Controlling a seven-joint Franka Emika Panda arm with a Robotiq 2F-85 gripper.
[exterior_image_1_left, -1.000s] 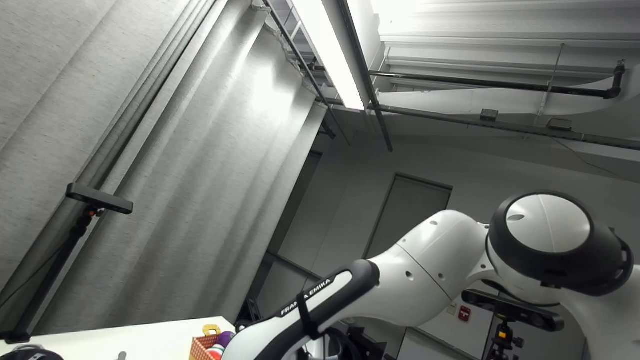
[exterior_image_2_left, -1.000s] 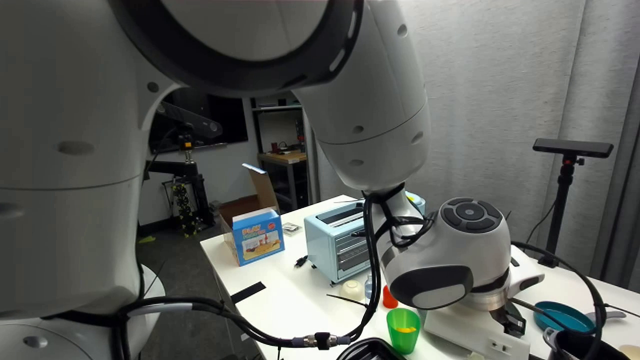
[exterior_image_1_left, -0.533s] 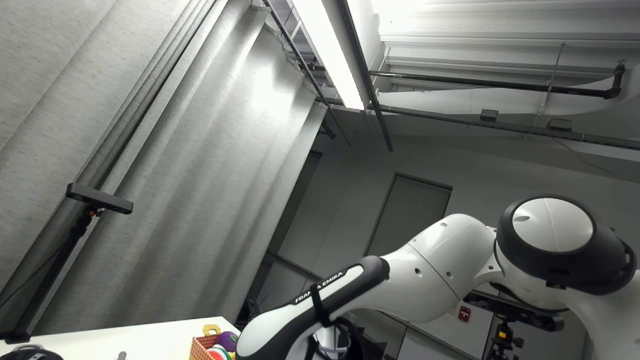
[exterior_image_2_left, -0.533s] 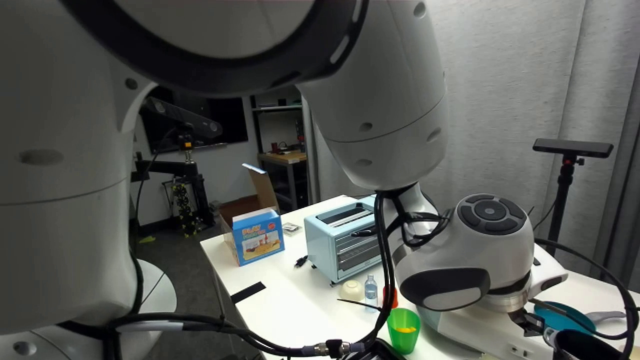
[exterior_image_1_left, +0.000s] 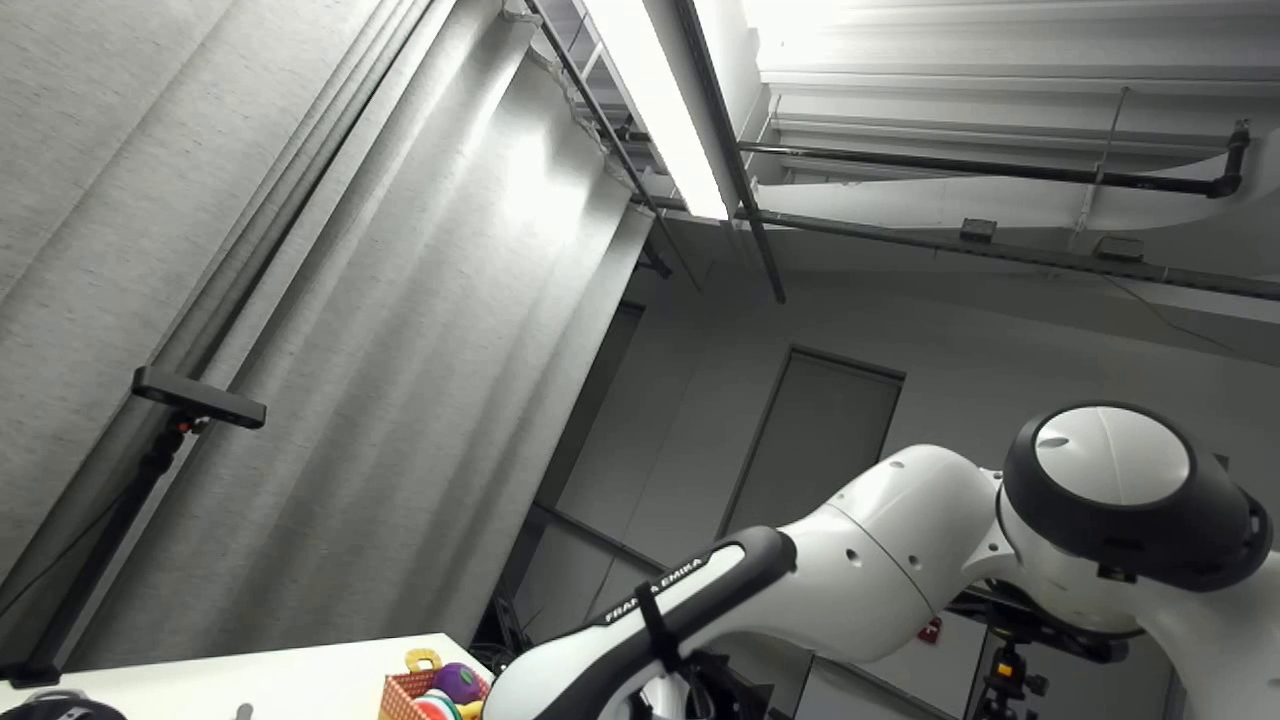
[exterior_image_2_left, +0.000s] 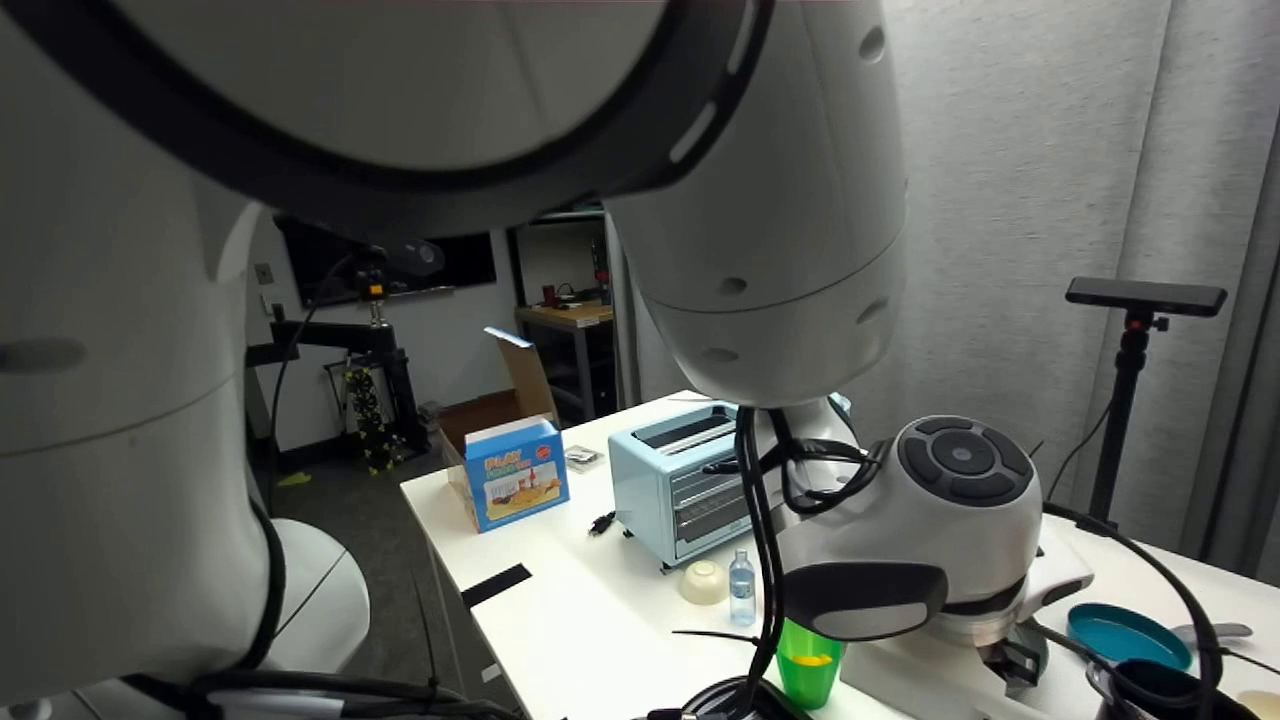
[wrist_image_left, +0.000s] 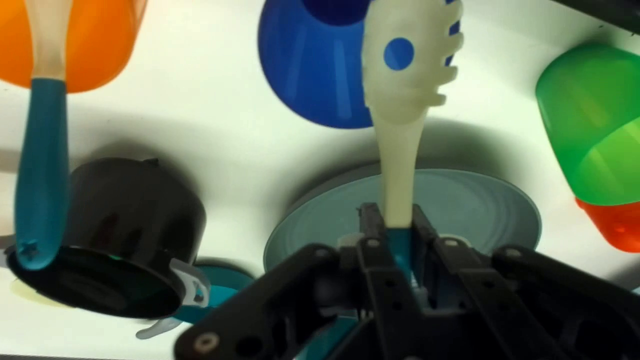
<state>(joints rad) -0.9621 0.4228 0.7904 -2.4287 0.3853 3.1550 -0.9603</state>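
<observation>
The fingers (wrist_image_left: 374, 252) grip one pasta server (wrist_image_left: 400, 140) where cream neck meets teal handle, its head toothed, one round hole showing! I see it against one grey-green dish (wrist_image_left: 475, 197) and one blue cup (wrist_image_left: 310, 80); one black pot (wrist_image_left: 140, 210) and one green cup (wrist_image_left: 595, 120) flank them. Farther along the tabletop (exterior_image_2_left: 570, 590), one toaster oven (exterior_image_2_left: 680, 490).

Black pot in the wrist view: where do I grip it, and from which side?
The black pot is probably best taken by the grey handle nearer the gripper, from above, jaws either side: it juts out near the rim and is slimmer than the body. Coming straight down should avoid the teal pan close by. Set down the held pasta server first.
</observation>
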